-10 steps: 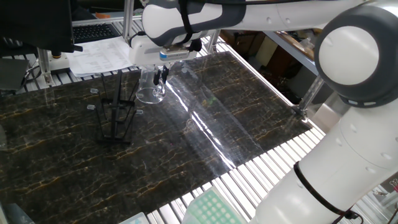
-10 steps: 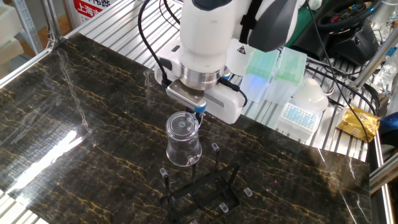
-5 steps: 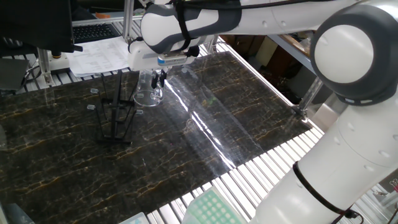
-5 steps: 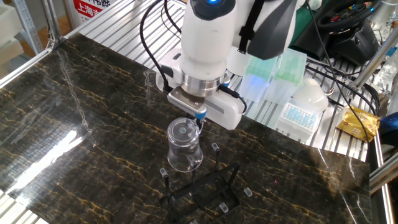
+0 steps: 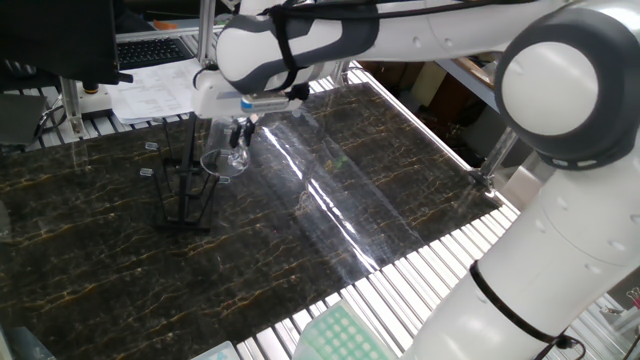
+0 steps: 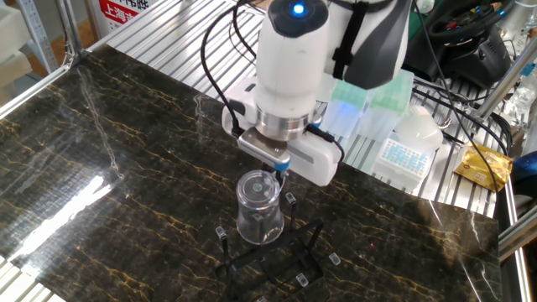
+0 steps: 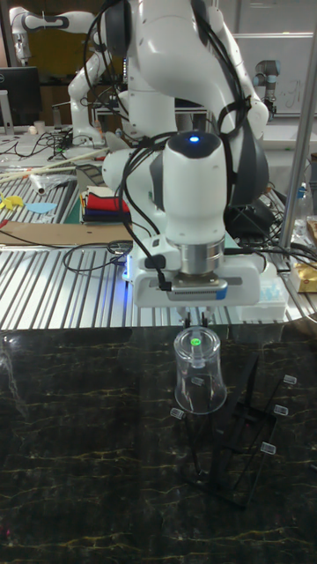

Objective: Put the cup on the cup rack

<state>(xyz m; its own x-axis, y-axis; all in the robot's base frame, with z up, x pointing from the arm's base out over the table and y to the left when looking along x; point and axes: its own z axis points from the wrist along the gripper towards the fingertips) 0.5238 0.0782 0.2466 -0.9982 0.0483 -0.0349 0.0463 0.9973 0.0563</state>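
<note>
**Clear glass held upside down over the wire rack**

Dark marble-patterned tabletop [image 5: 400, 190] fills one fixed view, ribbed metal strips along its edges. The white arm's two-finger pincer [image 5: 240, 131] reaches down near the far left and grips the handle of the clear, transparent, roughly cylindrical drinking glass [image 5: 226, 158], which hangs inverted and tilted, its round rim lowest and facing the small black thin-wire cup rack [image 5: 183, 180]. The rim lies just beside the rack's upper prongs; whether glass and wire touch cannot be told here. The rack stands upright on its splayed base, its pale prong tips showing to the left.

In the other fixed view the glass [image 6: 259, 208] is seen from its base end, the round bottom facing the camera, with the pincer [image 6: 278, 174] closed narrowly on the cup's handle. The cup sits directly over the rack [image 6: 277, 256], overlapping one of its rising prongs, clear of the tabletop [image 6: 101, 151]. Pale green pipette-tip boxes [image 6: 369, 92] rest beyond the tabletop edge.

The tall fixed view shows the pincer [image 7: 199, 321] pointing straight down, its fingers clamping the cup [image 7: 199, 372] by its handle, a green glint on the glass base. The rack [image 7: 236, 441] leans to the right of and below the cup, one wire running behind the rim.
</note>
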